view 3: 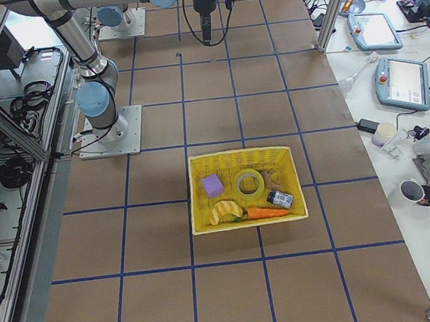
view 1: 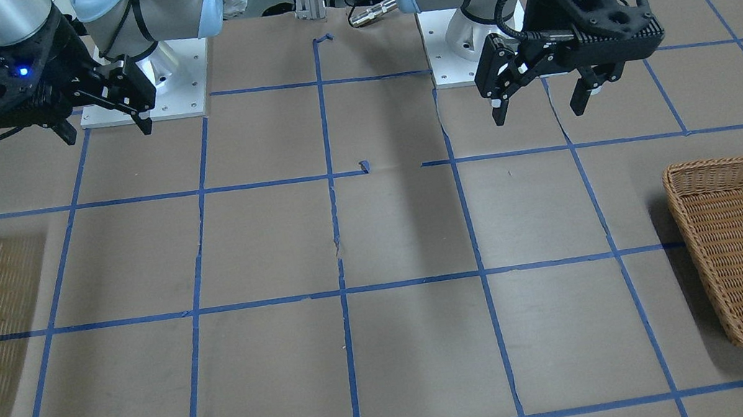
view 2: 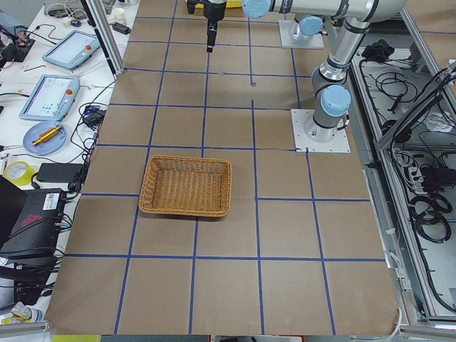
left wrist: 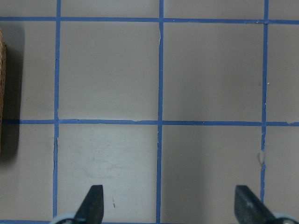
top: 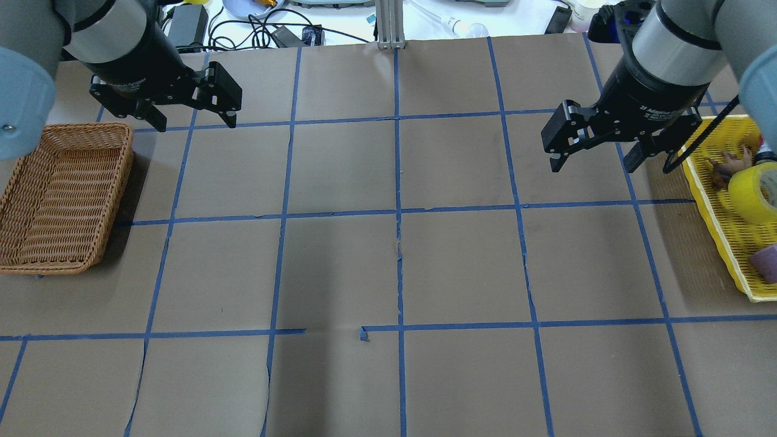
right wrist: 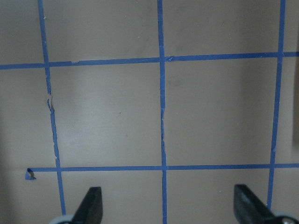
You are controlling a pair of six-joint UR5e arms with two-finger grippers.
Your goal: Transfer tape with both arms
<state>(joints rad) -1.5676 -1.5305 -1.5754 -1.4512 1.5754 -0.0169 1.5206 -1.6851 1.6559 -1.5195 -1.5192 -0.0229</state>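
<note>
The yellow tape roll (top: 754,194) lies in the yellow basket (top: 711,213) at the table's right end; in the exterior right view the roll (view 3: 250,183) lies in the middle of that basket (view 3: 237,155). My right gripper (top: 592,165) hangs open and empty above the table, left of the yellow basket and apart from the roll; it also shows in the front view (view 1: 108,133) and its own wrist view (right wrist: 168,205). My left gripper (top: 195,124) hangs open and empty near the wicker basket's far corner; it also shows in the front view (view 1: 538,114) and its own wrist view (left wrist: 170,205).
A wicker basket (top: 124,182) stands at the table's left end and holds nothing visible (view 2: 187,160). The yellow basket also holds a purple block (view 3: 213,185), a carrot (view 3: 266,212), a banana-like piece and a small bottle. Blue tape lines grid the brown table (view 1: 404,233).
</note>
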